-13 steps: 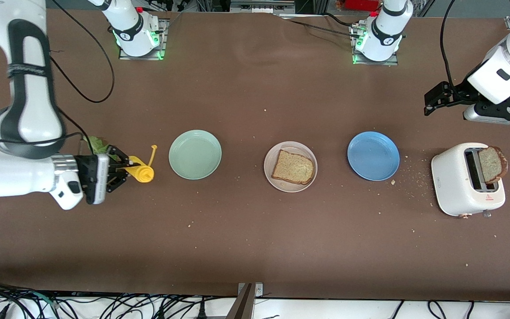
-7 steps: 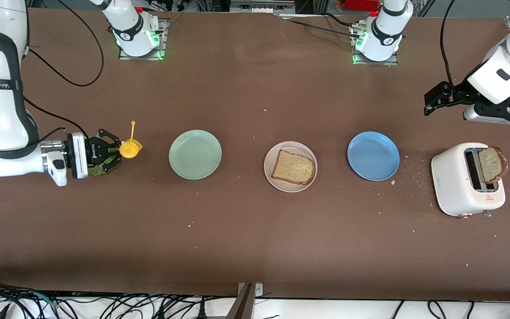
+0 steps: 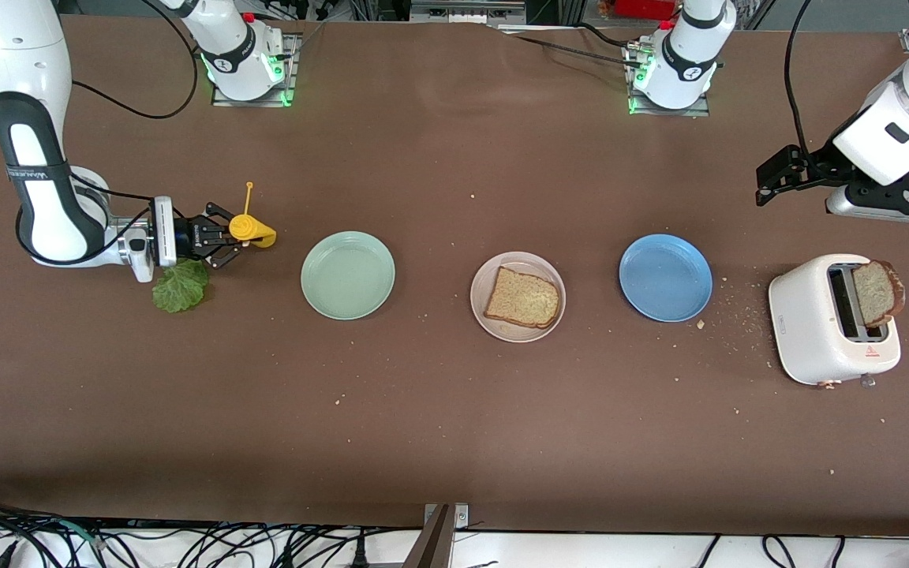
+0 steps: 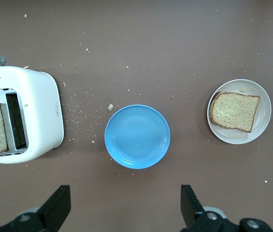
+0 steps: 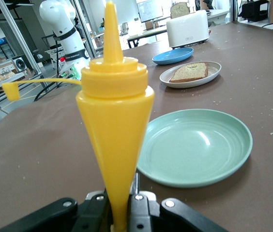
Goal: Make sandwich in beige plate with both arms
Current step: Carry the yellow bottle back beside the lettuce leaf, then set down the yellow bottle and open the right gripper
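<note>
**Right arm swings the sauce bottle off the lettuce; leaf now uncovered on the table**

Over the last second my right tool (image 3: 227,238) has carried the yellow squeeze bottle (image 3: 252,229) from in front of the lettuce leaf (image 3: 180,285) to a spot farther from the front camera, and the arm has folded back toward its base. The tool stays clamped on the bottle's narrow end; the right wrist view shows the yellow body (image 5: 114,121) pinched between the jaws, its cap dangling on its strap. Bottle nozzle now points up, away from the table.

The leaf, hidden under the tool half a second ago, lies flat on the table at the right arm's end, just beside the tool and nearer the front camera. It is not held by anything.

Task's things: beige plate (image 3: 518,297) sits mid-table between the mint-green and blue plate (image 3: 665,277), with one bread slice (image 3: 523,297) on it. Second slice (image 3: 877,293) stands in the toaster (image 3: 832,318) at the left arm's end, unmoved.

Left tool (image 4: 127,210) waits high over the table near the toaster, jaws spread wide, nothing in them.

My reading: sandwich is one layer in. With the bottle in hand, I judge sauce on the plated slice comes next, or the bottle gets parked so the leaf can be picked up
</note>
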Robot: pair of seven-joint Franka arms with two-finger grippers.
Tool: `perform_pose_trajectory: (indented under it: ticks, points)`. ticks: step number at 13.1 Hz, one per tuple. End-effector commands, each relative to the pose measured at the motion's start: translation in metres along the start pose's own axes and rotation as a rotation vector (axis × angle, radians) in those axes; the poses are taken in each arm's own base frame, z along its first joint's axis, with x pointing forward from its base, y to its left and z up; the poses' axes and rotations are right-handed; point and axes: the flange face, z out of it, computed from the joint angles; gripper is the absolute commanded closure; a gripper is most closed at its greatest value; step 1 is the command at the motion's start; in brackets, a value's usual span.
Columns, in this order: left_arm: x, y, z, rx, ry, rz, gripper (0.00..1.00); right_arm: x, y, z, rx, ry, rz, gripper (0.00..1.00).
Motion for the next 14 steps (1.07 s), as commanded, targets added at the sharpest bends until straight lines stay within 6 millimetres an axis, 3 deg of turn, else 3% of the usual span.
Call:
perform_pose_trajectory:
  ticks: [1,5,7,8,9,11,13,14]
  points:
    - [-0.003,0.000,-0.002,-0.013,-0.002,-0.002,0.00,-0.025,-0.002,-0.003,-0.031,0.033,-0.085,1.00]
    - [-0.003,0.000,-0.002,-0.013,-0.002,-0.002,0.00,-0.053,0.000,0.011,-0.049,0.074,-0.114,1.00]
    - [-0.003,0.000,-0.002,-0.013,-0.002,-0.002,0.00,-0.055,0.002,0.011,-0.051,0.075,-0.102,1.00]
    - [-0.003,0.000,-0.002,-0.013,-0.002,-0.002,0.00,-0.056,0.002,0.012,-0.049,0.075,-0.084,0.70]
    - [-0.003,0.000,-0.002,-0.013,-0.002,-0.002,0.00,-0.055,0.002,0.012,-0.048,0.076,-0.061,0.60]
    - [-0.003,0.000,-0.002,-0.013,-0.002,-0.002,0.00,-0.054,0.004,0.012,-0.045,0.075,-0.043,0.28]
    - [-0.003,0.000,-0.002,-0.013,-0.002,-0.002,0.00,-0.054,0.005,0.010,-0.046,0.074,-0.018,0.06]
    - [-0.003,0.000,-0.002,-0.013,-0.002,-0.002,0.00,-0.049,0.009,0.006,-0.046,0.069,-0.004,0.02]
